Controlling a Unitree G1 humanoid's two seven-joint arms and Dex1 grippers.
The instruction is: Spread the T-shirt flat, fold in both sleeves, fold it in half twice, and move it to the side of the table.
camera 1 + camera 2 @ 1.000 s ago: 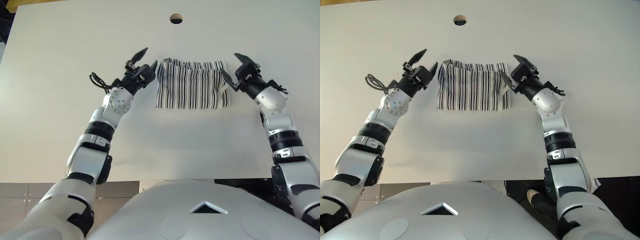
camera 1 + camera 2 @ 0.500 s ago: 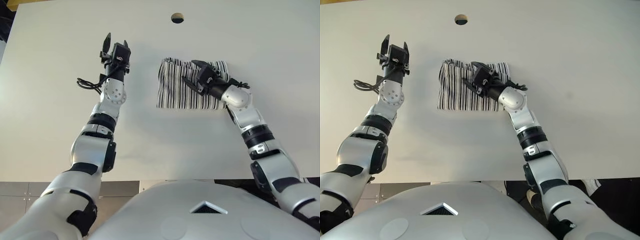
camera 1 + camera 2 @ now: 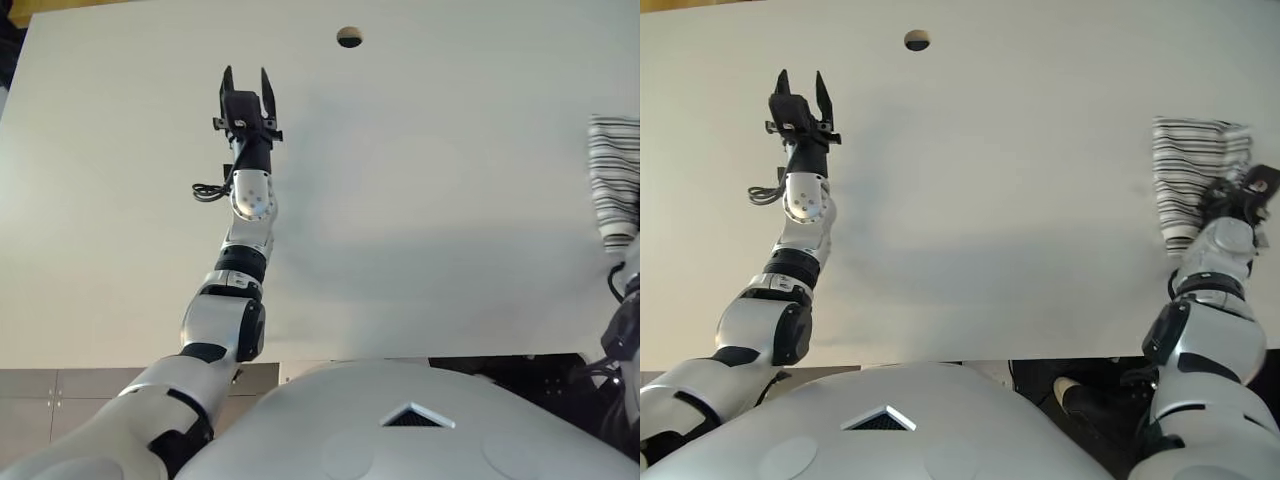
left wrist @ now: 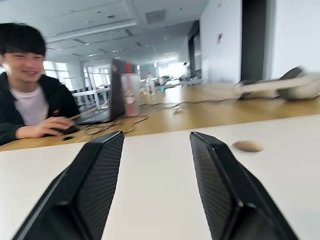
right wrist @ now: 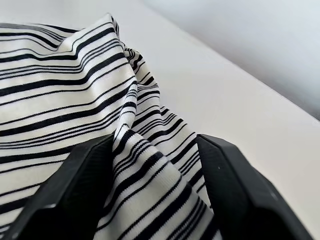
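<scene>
T-shirt [image 3: 1188, 165], folded into a striped packet, lies far to the robot's right of the cable hole [image 3: 349, 37] and nearer the robot than it, close to the right edge of the table [image 3: 430, 200]. Its long axis runs away from the robot, roughly along that edge. The right gripper [image 5: 156, 145] sits on the near end of the packet, its fingers [image 5: 90, 185] spread and straddling a raised ridge of cloth, resting on it rather than nipping it, as far as I can judge. That arm is plainly the nearer one, so any last nudge or release falls to it.

The left gripper [image 3: 246, 76] is just left of the hole and slightly nearer the robot, well apart from the shirt, its fingers spread and holding nothing.

The tabletop is plain, smooth and white, so cloth should slide on it easily. Beyond the hole, past the table's far edge, stand wooden desks [image 4: 210, 107] with a laptop [image 4: 117, 92].
</scene>
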